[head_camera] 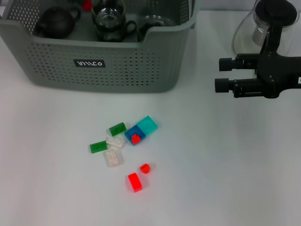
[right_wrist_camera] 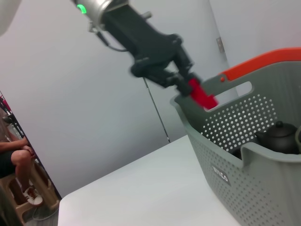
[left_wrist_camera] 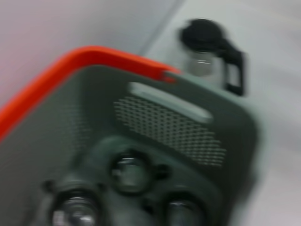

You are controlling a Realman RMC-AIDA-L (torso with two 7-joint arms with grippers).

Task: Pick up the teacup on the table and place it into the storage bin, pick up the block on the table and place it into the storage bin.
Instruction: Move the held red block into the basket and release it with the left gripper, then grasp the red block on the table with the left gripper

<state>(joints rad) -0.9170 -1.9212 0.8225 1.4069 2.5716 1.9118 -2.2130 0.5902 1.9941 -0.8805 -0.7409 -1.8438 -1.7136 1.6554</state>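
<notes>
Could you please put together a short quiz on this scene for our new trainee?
1. True or false: the left gripper holds a red block above the storage bin.
2. The right gripper is: A) open and empty, beside the bin; B) shut on a teacup; C) inside the bin.
3. Where does the dark teapot sit?

Key: 1 true; 2 A; 3 inside the storage bin.
</notes>
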